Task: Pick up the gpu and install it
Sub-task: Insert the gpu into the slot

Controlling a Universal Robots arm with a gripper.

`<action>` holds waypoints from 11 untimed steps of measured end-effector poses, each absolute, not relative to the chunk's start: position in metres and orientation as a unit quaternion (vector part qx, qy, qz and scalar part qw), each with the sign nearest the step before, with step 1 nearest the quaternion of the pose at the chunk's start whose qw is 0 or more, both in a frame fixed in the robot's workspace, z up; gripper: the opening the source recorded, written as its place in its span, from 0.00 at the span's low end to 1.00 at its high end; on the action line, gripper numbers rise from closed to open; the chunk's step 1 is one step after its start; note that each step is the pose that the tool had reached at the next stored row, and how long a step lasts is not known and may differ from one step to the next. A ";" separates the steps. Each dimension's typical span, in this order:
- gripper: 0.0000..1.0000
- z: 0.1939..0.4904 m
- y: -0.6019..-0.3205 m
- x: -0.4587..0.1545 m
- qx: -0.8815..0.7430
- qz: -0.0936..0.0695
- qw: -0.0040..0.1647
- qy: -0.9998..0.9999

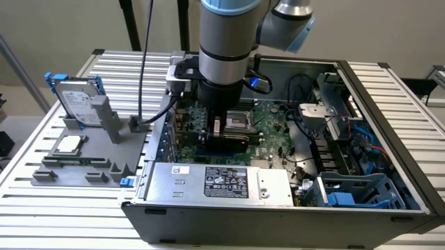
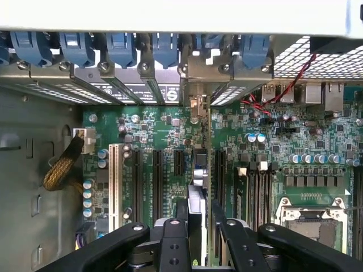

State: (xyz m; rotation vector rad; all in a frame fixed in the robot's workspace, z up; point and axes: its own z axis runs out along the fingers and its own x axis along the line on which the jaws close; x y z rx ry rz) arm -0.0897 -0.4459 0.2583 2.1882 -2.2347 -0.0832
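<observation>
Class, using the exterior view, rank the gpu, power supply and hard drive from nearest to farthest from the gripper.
1. gpu, in the gripper, above the motherboard.
2. power supply, silver box inside the case, camera side.
3. hard drive, outside the case, exterior view's left.

Thin gpu [image 1: 233, 140] [image 2: 199, 192], upright on edge, among motherboard expansion slots
</observation>
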 end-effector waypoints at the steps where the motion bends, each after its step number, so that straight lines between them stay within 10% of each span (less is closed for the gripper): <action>1: 0.27 0.258 -0.446 -0.090 0.699 -0.027 0.006 -0.714; 11: 0.27 0.261 -0.446 -0.090 0.699 -0.028 0.008 -0.714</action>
